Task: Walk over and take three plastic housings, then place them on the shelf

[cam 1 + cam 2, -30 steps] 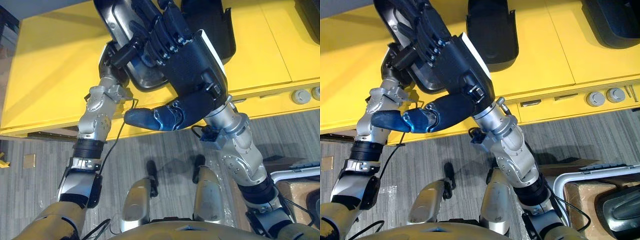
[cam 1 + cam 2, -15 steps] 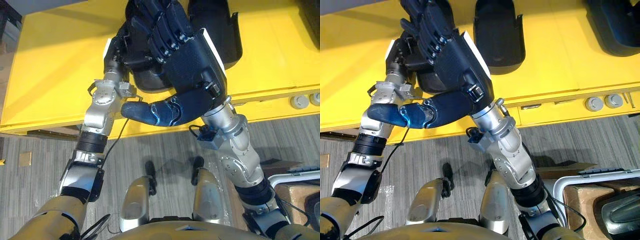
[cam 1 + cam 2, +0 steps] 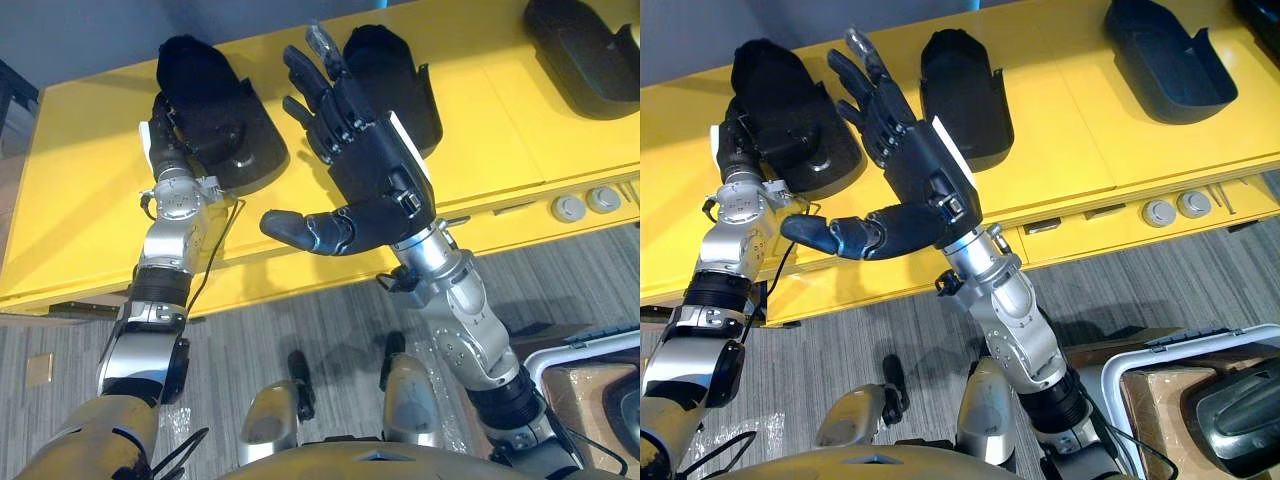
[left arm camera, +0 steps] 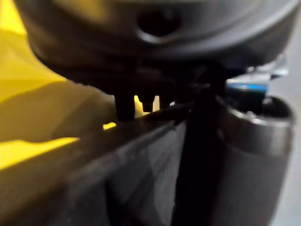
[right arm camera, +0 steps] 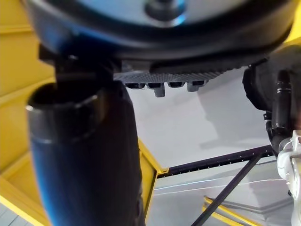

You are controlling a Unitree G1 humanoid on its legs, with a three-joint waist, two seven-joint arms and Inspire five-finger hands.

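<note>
Four black plastic housings lie on the yellow shelf top (image 3: 90, 210): one at the left (image 3: 215, 115), one in the middle (image 3: 395, 85), one at the right, one at the far right (image 3: 1165, 60). My left hand (image 3: 735, 150) rests against the left housing's near-left edge, fingers straight alongside it and curled round nothing. In front of the left and middle housings my right hand (image 3: 365, 170) is raised clear of the shelf. It is open, with spread fingers and the thumb (image 5: 84, 155) pointing left, and holds nothing.
Two round silver knobs (image 3: 1170, 208) sit on the shelf's front ledge at the right. A white-rimmed bin (image 3: 1120, 375) on the grey floor at the lower right holds another dark housing (image 3: 1240, 420). A wide bare stretch of yellow top lies between the middle and right housings.
The view has pulled back. The left housing now lies flat on the shelf. My left hand has let go of its rim, and the housing has moved left from under my right hand.
</note>
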